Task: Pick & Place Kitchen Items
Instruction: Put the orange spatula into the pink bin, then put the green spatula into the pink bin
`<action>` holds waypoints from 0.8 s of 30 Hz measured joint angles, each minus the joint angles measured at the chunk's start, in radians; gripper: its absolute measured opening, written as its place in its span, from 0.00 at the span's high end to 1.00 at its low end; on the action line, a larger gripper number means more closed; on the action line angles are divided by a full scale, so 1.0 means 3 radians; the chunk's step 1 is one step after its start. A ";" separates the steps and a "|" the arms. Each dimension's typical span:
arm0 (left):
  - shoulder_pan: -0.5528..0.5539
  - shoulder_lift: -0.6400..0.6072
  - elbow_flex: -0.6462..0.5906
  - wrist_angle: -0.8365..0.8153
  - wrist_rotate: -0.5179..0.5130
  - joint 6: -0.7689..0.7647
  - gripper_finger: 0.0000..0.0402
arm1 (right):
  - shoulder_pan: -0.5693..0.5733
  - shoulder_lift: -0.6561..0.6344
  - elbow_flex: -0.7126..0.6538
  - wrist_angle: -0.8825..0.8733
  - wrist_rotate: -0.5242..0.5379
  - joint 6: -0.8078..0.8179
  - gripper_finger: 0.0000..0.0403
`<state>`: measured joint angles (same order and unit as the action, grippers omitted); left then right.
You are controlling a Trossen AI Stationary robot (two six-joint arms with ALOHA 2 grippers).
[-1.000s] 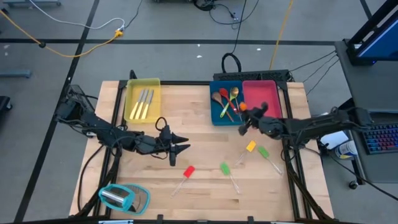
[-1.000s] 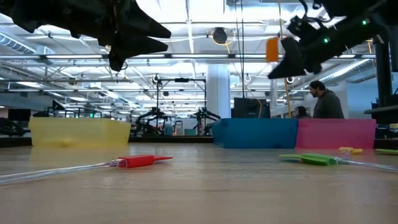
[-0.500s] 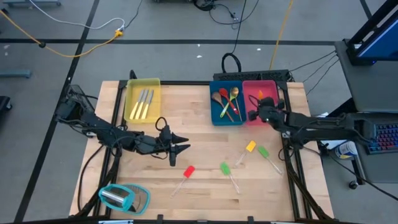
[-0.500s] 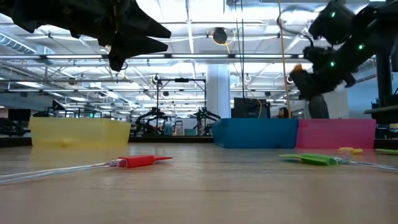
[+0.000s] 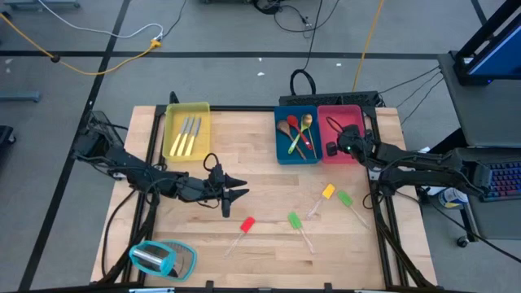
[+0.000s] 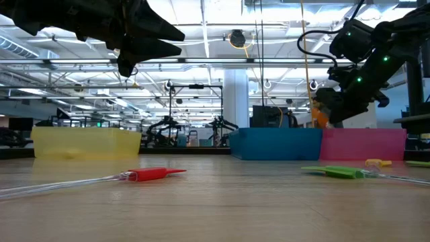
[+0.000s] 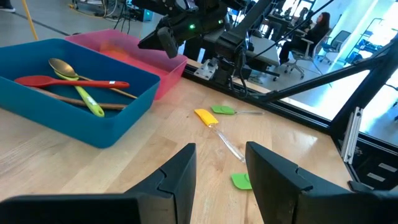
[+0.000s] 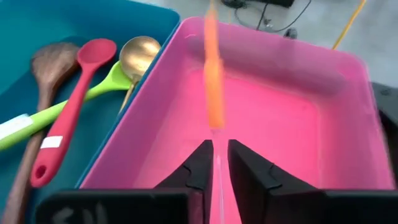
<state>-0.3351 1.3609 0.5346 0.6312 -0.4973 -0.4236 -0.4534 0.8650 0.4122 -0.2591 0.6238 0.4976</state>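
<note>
The right claw [image 5: 333, 149] has moved from the blue tray [image 5: 283, 153] to over the pink tray [image 5: 352, 114] at the desk's far edge. Its fingers have started to let go of the orange spatula [image 8: 213, 81], which hangs above the pink tray. The left claw [image 5: 242, 192] waits half open mid-desk.

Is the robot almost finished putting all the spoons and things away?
Partway. Cutlery lies in the yellow tray, spoons in the blue tray. The right gripper has an orange spatula over the pink tray. Four spatulas remain on the table.
</note>
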 joint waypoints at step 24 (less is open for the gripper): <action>0.0000 0.0000 0.0000 0.0001 0.0000 0.0001 0.64 | 0.0406 0.0001 0.0006 0.0764 -0.0393 -0.0418 0.64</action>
<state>-0.3351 1.3609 0.5346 0.6315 -0.4973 -0.4232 -0.3316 0.8654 0.4141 -0.0298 0.5059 0.3723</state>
